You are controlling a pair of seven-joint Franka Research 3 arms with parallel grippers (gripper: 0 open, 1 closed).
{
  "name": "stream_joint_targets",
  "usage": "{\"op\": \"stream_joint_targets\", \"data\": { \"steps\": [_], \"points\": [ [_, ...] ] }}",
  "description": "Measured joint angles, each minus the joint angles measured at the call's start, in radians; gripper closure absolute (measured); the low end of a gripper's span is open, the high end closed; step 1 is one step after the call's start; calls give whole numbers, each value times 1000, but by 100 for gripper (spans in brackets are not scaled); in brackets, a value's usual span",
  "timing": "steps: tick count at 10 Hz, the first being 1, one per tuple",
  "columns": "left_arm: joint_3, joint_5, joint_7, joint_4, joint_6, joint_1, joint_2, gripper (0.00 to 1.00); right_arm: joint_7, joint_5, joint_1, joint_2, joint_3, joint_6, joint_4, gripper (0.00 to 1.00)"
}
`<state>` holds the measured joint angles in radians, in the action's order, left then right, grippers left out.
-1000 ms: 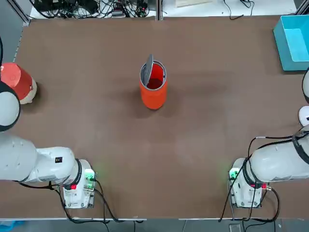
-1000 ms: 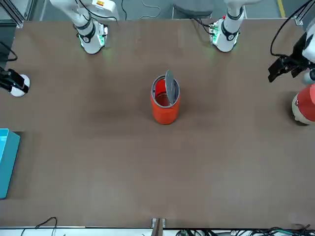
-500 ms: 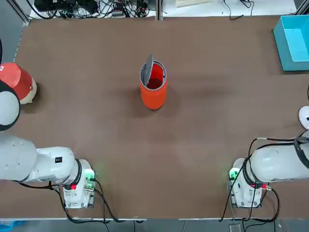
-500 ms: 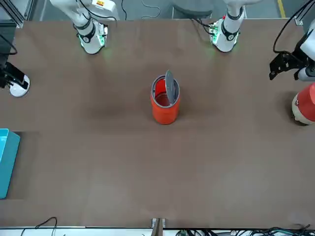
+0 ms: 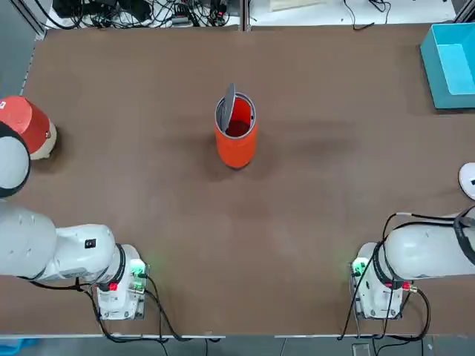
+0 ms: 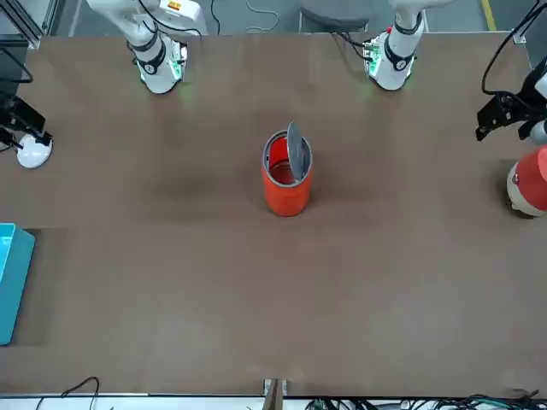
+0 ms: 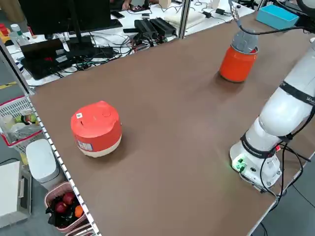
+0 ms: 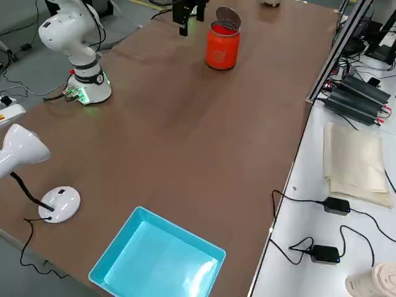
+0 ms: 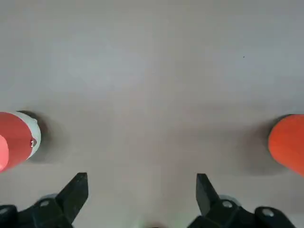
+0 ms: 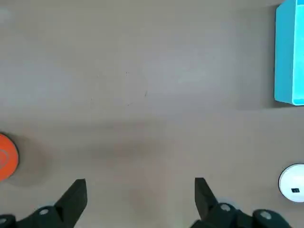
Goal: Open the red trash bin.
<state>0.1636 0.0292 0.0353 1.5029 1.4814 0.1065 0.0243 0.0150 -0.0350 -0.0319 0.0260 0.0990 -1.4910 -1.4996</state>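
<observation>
The red trash bin [image 5: 236, 138] stands upright mid-table, an orange-red cylinder with a silver-grey rim. Its round grey lid [image 6: 296, 150] is tipped up on edge, so the red inside shows. It also appears in the left side view [image 7: 238, 58] and the right side view [image 8: 223, 39]. My left gripper [image 6: 504, 115] hovers far off at the robot's left table edge, open and empty, its wrist view [image 9: 142, 192] showing the trash bin [image 9: 288, 142] at a distance. My right gripper [image 6: 17, 120] hangs open at the opposite edge, with nothing between its fingers [image 10: 140, 192].
A red and cream rice-cooker-like pot [image 5: 27, 126] sits at the robot's left edge, just beyond the left gripper. A teal rectangular box [image 5: 451, 63] lies at the far right corner. A white lamp base [image 6: 34, 152] rests under the right gripper.
Both grippers have drawn back outward toward their own table edges, away from the bin. The bin and its tipped-up lid have not moved.
</observation>
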Motion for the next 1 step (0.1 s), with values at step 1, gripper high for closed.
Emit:
{"op": "stream_joint_targets", "data": {
  "steps": [1],
  "points": [
    [0,-2,0,0,0,-1,0,0,0,0,0,0,0,-4,-5,0]
  ]
}}
